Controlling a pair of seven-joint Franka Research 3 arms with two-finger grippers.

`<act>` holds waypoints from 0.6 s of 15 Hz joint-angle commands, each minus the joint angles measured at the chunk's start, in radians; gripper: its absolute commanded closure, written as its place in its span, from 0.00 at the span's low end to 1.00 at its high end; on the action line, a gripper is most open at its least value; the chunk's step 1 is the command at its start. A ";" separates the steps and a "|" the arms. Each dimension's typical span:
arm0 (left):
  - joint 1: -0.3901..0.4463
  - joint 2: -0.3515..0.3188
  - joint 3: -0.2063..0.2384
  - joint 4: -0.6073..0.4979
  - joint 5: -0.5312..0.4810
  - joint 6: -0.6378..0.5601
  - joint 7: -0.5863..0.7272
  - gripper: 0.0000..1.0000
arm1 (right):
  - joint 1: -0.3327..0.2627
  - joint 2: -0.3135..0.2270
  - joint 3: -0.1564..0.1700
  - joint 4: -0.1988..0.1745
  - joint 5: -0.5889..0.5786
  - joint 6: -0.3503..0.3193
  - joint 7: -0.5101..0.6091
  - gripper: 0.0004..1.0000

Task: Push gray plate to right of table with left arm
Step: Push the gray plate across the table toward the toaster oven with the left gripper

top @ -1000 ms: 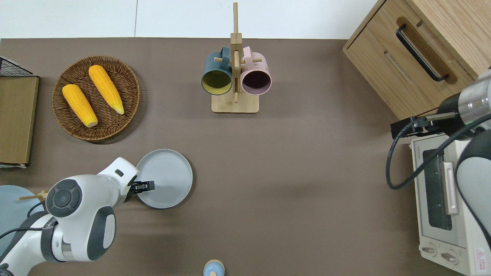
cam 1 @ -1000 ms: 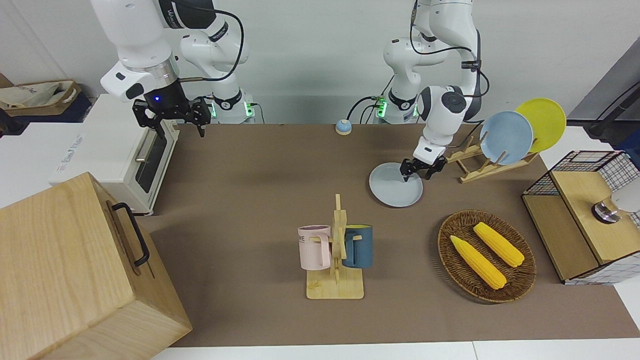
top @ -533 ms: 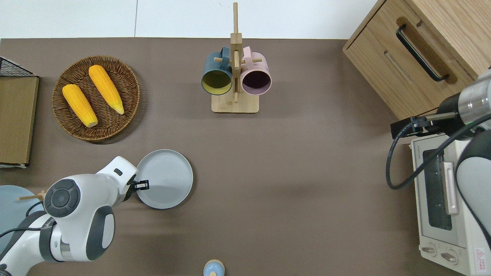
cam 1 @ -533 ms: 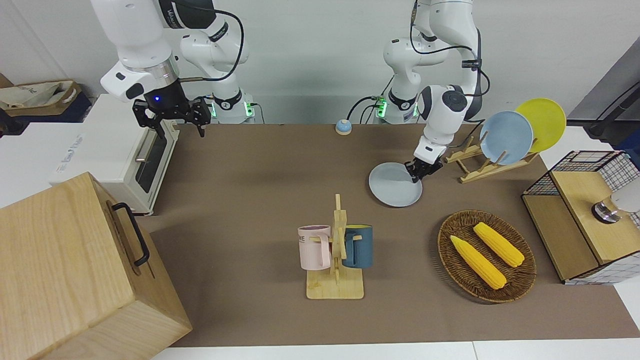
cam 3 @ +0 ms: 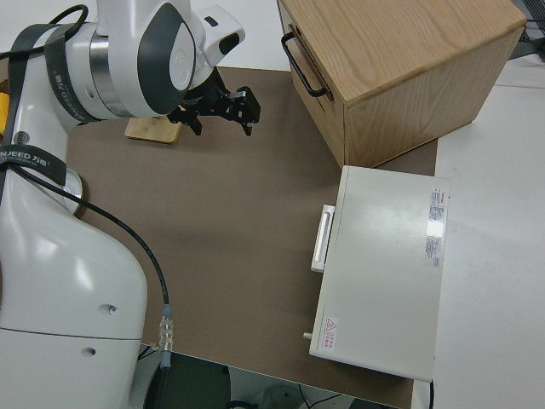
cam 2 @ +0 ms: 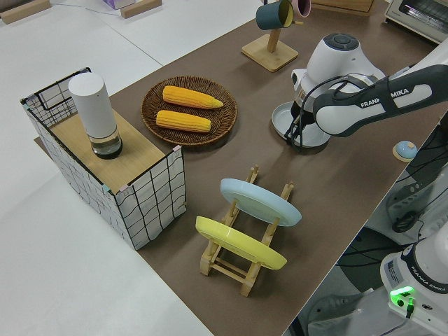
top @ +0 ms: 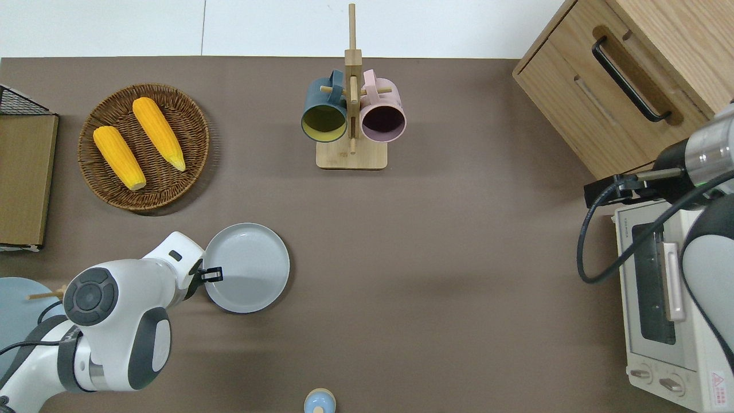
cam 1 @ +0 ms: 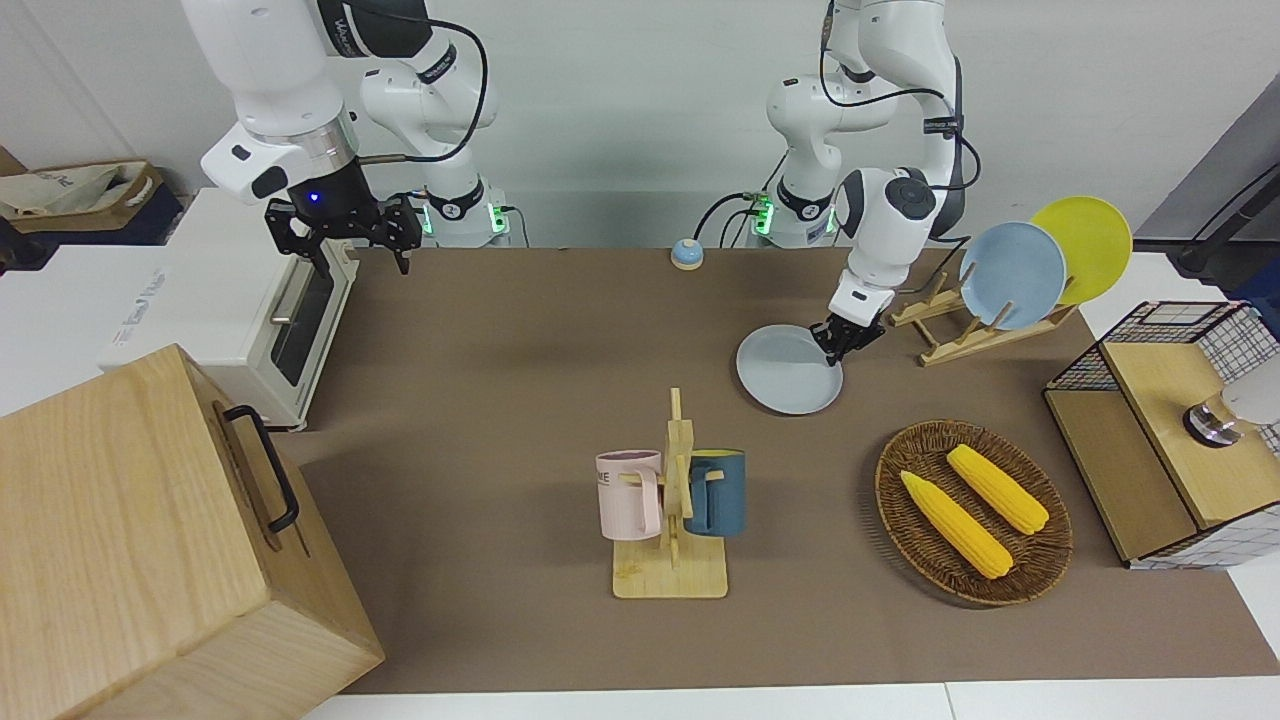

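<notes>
plates [cam 1: 789, 370] 3 | mugs [cam 1: 629, 494] 2 | corn cobs [cam 1: 955, 524] 2 | arms [cam 1: 885, 215] 2

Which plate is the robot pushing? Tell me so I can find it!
Find the brown table, then the left gripper at the left arm's end. The gray plate lies flat beside it. The blue plate and yellow plate stand up in a wooden rack.

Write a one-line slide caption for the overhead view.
Left end effector shut at the gray plate's rim on the table; right arm parked.
</notes>
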 commanded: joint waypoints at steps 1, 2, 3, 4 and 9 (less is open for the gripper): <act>-0.078 0.011 -0.005 -0.013 0.000 0.011 -0.108 1.00 | -0.001 -0.006 0.000 0.001 0.007 -0.010 0.003 0.02; -0.107 0.012 -0.005 -0.013 -0.002 0.014 -0.140 1.00 | -0.001 -0.006 0.000 0.001 0.007 -0.010 0.003 0.02; -0.130 0.015 -0.007 -0.012 0.000 0.016 -0.162 1.00 | -0.001 -0.006 0.000 0.001 0.007 -0.010 0.003 0.02; -0.158 0.023 -0.005 -0.012 -0.002 0.021 -0.189 1.00 | -0.001 -0.006 0.000 0.001 0.007 -0.010 0.003 0.02; -0.296 0.058 -0.005 0.016 0.000 0.047 -0.380 1.00 | -0.001 -0.006 0.000 0.001 0.007 -0.010 0.003 0.02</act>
